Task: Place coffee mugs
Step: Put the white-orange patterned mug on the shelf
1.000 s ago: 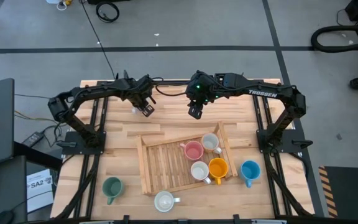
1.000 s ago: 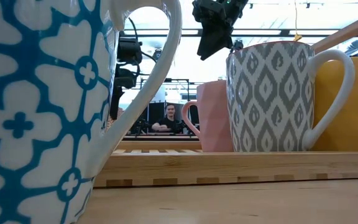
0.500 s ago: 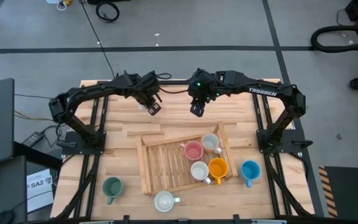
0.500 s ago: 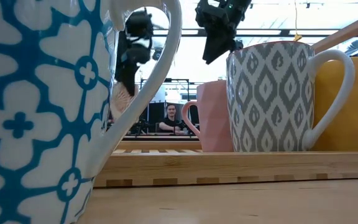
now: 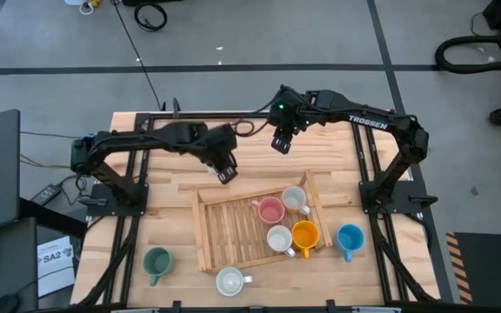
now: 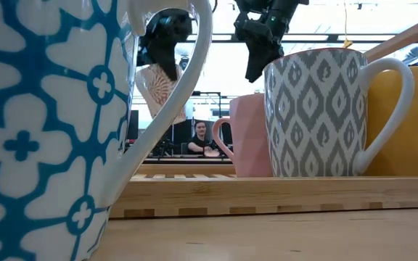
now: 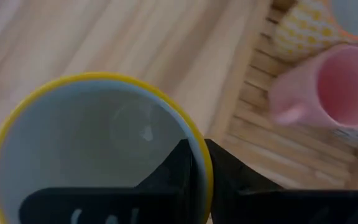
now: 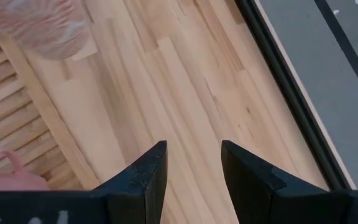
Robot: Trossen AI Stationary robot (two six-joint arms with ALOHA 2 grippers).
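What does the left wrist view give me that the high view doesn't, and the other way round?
Only the left wrist view: the left gripper shut on the rim of the yellow-rimmed mug, pale inside.

Only the high view: the green mug, blue mug and a white mug standing on the table outside the wooden tray, and the right gripper empty near the far edge.

Both: the pink mug on the tray's slats.

My top camera is bright and even, with soft small shadows on the worktop [image 5: 163, 196]. Low down, the room behind shines so hard that the arms look black. The blue patterned mug [image 6: 56, 123] sits very close and looks huge. On my left wrist camera, the pink mug [image 7: 334, 87] is blurry.
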